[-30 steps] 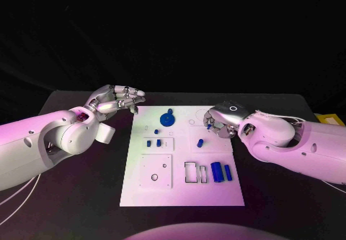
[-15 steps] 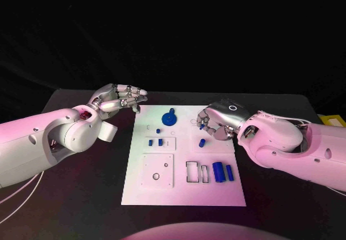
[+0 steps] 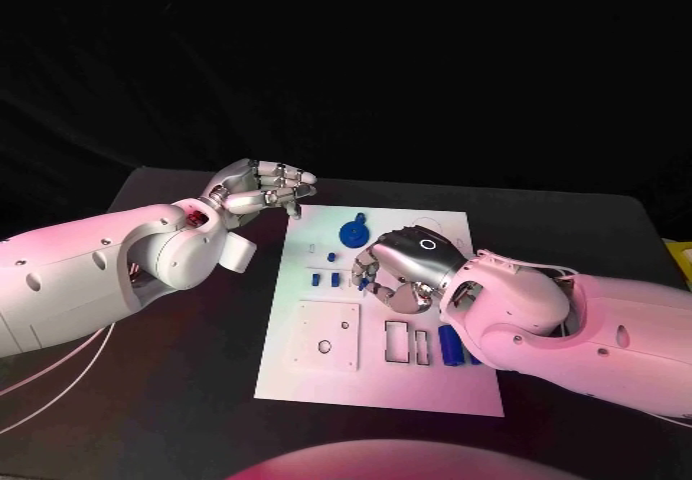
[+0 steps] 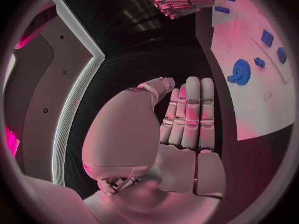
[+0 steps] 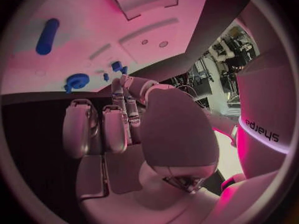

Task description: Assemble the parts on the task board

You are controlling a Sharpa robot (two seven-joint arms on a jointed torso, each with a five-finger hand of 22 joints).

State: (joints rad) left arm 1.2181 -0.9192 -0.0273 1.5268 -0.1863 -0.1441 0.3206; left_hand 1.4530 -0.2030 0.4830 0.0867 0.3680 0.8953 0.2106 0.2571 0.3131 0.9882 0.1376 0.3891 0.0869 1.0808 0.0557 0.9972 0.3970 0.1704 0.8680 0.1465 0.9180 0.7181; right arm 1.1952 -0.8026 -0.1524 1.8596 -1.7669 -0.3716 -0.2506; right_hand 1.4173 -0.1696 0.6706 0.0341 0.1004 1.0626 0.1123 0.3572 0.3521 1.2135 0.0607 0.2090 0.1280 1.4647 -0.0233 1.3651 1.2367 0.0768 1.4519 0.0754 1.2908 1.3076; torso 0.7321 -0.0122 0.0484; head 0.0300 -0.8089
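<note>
Two hands share your black table [image 3: 173, 400], and the board work is plainly mid-course. Nearest you, along the near half of the task board [image 3: 332, 385], a blank inset plate [image 3: 327, 337] sits toward the left edge, with a pair of empty rectangular slots [image 3: 405, 343] beside it and a blue cylinder [image 3: 451, 346] lying just right of those, partly under the right arm. Over the board's middle, your right hand [image 3: 400, 272] hovers palm-down, its fingers curled toward two small blue pegs [image 3: 327, 281] standing in a raised block; a speck of blue shows at the fingertips [image 3: 366, 283], a small peg pinched there. The right wrist view shows those fingers [image 5: 122, 100] drawn close together and reaching at the small blue pieces. Farther on, near the board's far edge, the round blue part [image 3: 355, 233] lies flat. Beyond the far-left corner your left hand [image 3: 265, 188] waits off the board, fingers folded side by side on nothing.

By the look of it, the step in hand is carrying a small peg over the board. Your next move calls for a fine, steady descent and a clean release, without knocking the neighbouring pegs.
</note>
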